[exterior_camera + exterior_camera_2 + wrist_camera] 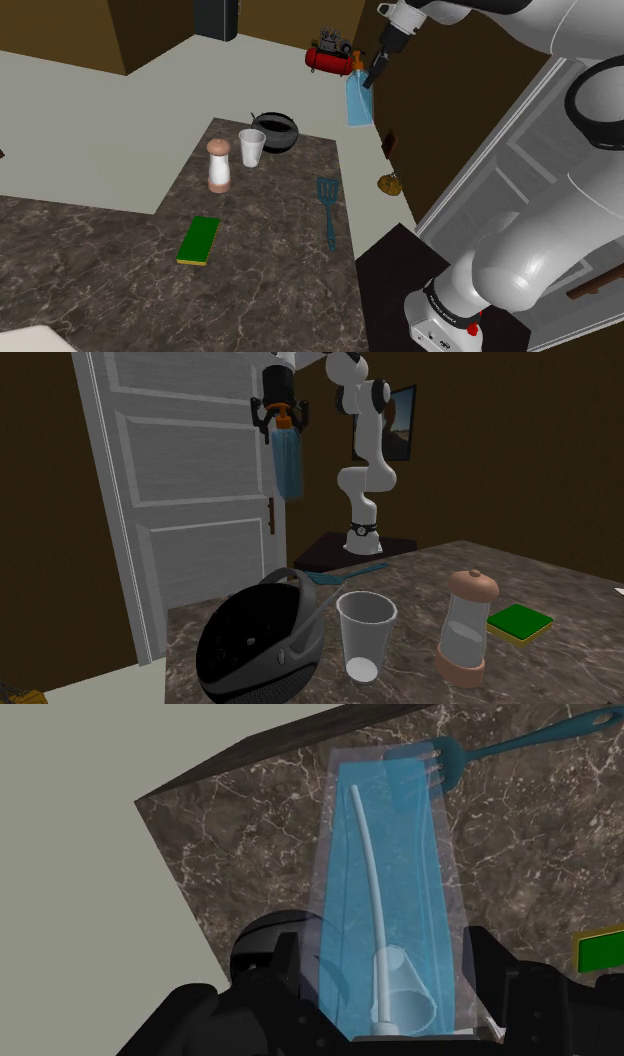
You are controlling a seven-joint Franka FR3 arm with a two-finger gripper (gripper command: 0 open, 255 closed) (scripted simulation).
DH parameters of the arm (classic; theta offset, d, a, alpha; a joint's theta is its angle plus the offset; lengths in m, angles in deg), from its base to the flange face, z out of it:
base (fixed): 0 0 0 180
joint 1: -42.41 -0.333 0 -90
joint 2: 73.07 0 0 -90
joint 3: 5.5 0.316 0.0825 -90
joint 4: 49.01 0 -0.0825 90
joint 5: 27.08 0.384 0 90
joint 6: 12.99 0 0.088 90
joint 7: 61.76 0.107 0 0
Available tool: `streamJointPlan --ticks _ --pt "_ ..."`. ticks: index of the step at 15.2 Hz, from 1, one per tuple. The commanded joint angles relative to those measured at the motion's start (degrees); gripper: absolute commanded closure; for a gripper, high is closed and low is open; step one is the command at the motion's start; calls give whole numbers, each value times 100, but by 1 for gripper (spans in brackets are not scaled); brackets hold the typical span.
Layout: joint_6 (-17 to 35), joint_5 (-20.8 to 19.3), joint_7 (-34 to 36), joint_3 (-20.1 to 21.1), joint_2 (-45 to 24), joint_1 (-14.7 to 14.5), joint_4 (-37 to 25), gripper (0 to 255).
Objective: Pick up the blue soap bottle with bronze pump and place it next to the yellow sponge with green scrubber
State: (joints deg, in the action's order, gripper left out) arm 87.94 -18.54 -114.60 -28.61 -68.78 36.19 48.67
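The pincer (pixel 284 420) is closed on the soap bottle (pixel 288 464), apparently at the neck below the pump. The bottle hangs high above the tabletop (pixel 280 270), long axis vertical. The sponge (pixel 200 241) lies well apart, toward the shoulder view's lower left.

The arm (pixel 520 260) is glossy white, built of fat rounded links with dark grey rings at the joints. Its foot (pixel 445 318) carries a small dark-lettered label and a red spot. The tool (pixel 370 80) is plain black, with blocky fingers (pixel 285 966).
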Motion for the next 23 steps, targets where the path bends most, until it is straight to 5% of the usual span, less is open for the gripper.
streamJointPlan --ticks 1,5,23 --pt "-165 7 21 -2 -28 0 -193 255" --pt "-469 35 42 -18 -110 8 -572 255" --pt "78 -410 2685 1601 760 -1017 486 255"
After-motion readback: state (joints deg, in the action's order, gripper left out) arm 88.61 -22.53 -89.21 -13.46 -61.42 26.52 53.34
